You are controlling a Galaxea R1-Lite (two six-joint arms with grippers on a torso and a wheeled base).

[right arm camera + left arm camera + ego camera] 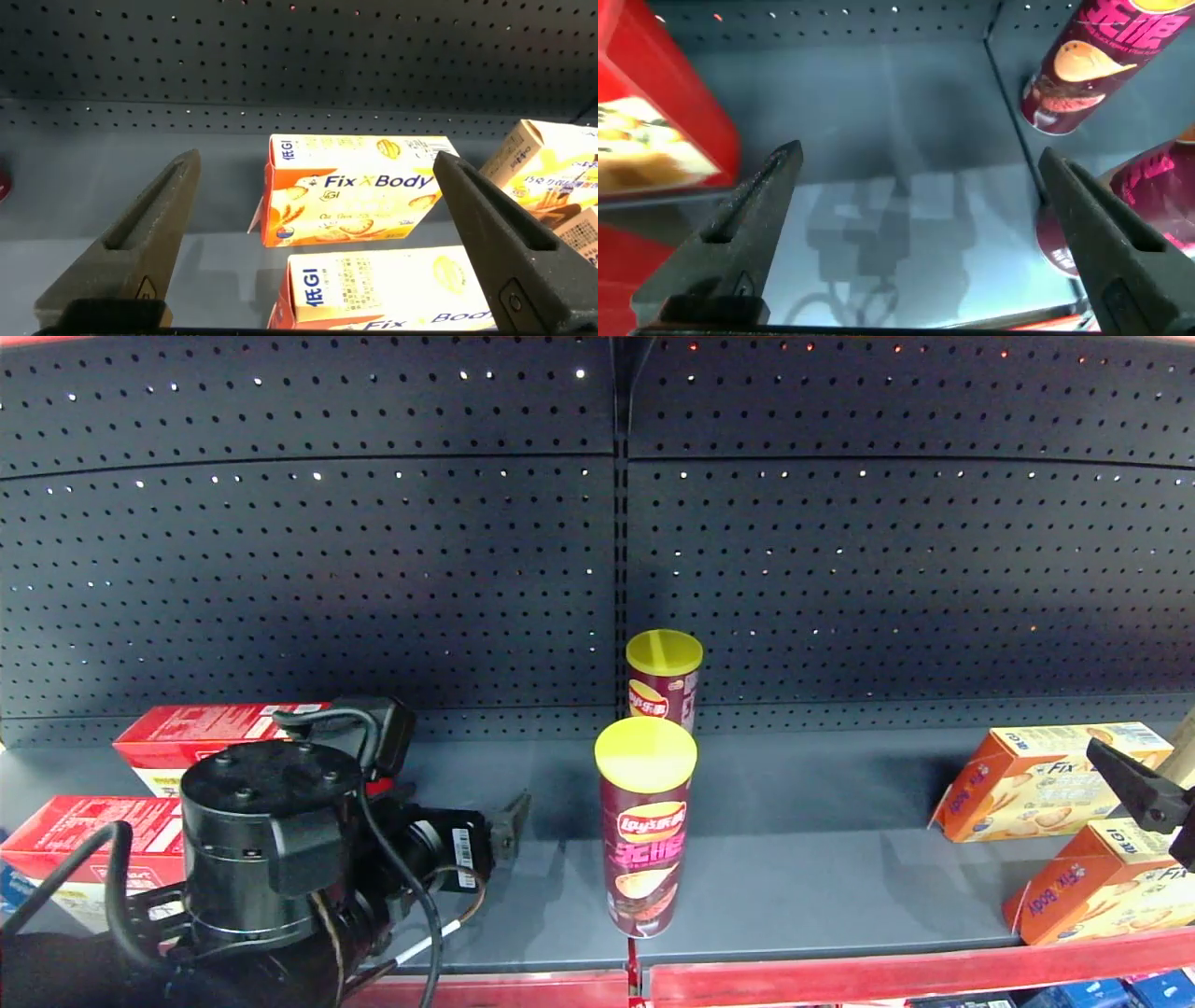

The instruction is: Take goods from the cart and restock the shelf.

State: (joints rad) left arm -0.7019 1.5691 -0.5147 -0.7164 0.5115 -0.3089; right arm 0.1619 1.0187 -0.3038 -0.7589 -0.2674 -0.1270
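Chip cans stood upright on the grey shelf (822,887), two of them, both with yellow lids. The front chip can (646,826) was near the shelf's red front edge. The back chip can (664,679) stood right behind the front chip can, close to the dark pegboard wall (373,569).

The left gripper (920,159) was to the left of the front chip can, near it but not touching. Its fingers were wide apart and held nothing (just bare shelf showed between them). Two red boxes (215,723) lay farther left of the front chip can, past the left arm.

The right gripper (318,161) was well off to the right of the front chip can. Its fingers were spread wide too, with nothing in them. Two orange biscuit boxes (1046,784) lay on the shelf on that same far right side, one in front of the other, and the right gripper was beside them.
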